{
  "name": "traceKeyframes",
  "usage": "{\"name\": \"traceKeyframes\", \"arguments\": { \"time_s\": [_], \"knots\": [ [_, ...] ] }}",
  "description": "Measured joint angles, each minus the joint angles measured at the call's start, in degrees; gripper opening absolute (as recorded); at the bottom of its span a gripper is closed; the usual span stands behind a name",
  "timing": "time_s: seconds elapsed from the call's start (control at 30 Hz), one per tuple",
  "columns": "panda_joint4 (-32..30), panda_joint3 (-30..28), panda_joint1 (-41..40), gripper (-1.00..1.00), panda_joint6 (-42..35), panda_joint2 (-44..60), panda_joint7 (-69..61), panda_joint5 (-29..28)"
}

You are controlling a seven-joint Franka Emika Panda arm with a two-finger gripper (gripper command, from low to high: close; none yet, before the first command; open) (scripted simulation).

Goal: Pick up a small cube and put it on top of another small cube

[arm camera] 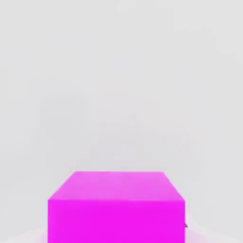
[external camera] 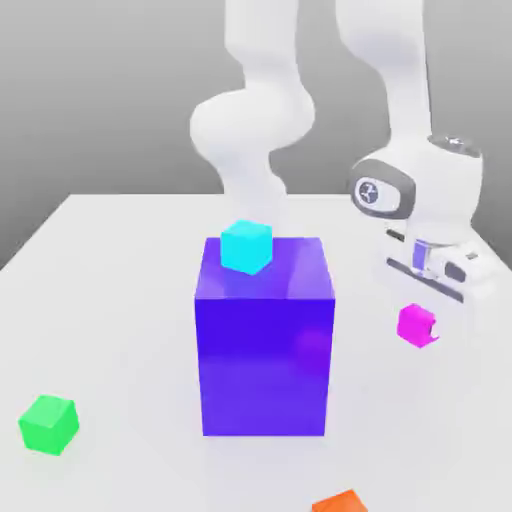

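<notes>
1. The gripper (external camera: 424, 318) hangs at the right of the exterior view, a little below mid-height, under the white hand of the arm. Its fingers are drawn together and clamped on the small magenta cube (external camera: 416, 325), which sits right at the fingertips.
2. In the hand view the same magenta cube (arm camera: 116, 206) fills the lower middle of the frame, its top face and one side face showing, against a plain pale surface.
3. The white arm (external camera: 425, 180) rises from the hand to the upper right of the exterior view; a second bulky white section curves down behind the middle of the scene.
4. To the exterior view's left of the held cube stands the big blue-purple block (external camera: 265, 340), in the centre of the frame and well apart from the gripper. A faint magenta glow shows on the right part of its glossy front face.
5. A cyan cube (external camera: 246, 246) rests on the block's top, near its back left corner.
6. The small green cube (external camera: 48, 423) lies on the white table (external camera: 120, 300) at the lower left of the exterior view, far from the gripper, with the big block between them.
7. An orange cube (external camera: 342, 502) is cut off by the bottom edge, right of centre.
</notes>
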Motion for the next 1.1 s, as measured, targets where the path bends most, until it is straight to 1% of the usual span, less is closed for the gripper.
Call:
{"name": "traceKeyframes", "arguments": {
  "time_s": [0.1, 0.13, 0.17, 0.33, 0.5, 0.77, 0.93, 1.1],
  "knots": [
    [4.83, -2.82, 2.02, -1.0, -2.11, 1.37, -4.76, 3.25],
    [6.59, -4.37, 0.92, -1.0, -2.79, 2.13, -6.61, 4.42],
    [8.37, -5.74, -2.36, -1.0, -3.46, 2.93, -8.46, 5.57],
    [17.18, -8.22, -9.75, -1.0, -6.48, 6.68, -16.77, 9.82],
    [24.39, -11.53, -16.02, -1.0, -9.03, 9.6, -24.22, 12.55],
    [27.81, -20.39, -28.08, -1.0, -12.85, 11.89, -34.66, 13.54],
    [26.53, -27.32, -35.66, -1.0, -14.91, 11.41, -39.77, 12.27],
    [24.5, -35.64, -43.56, -1.0, -16.67, 9.07, -44.34, 9.41]
  ]
}}
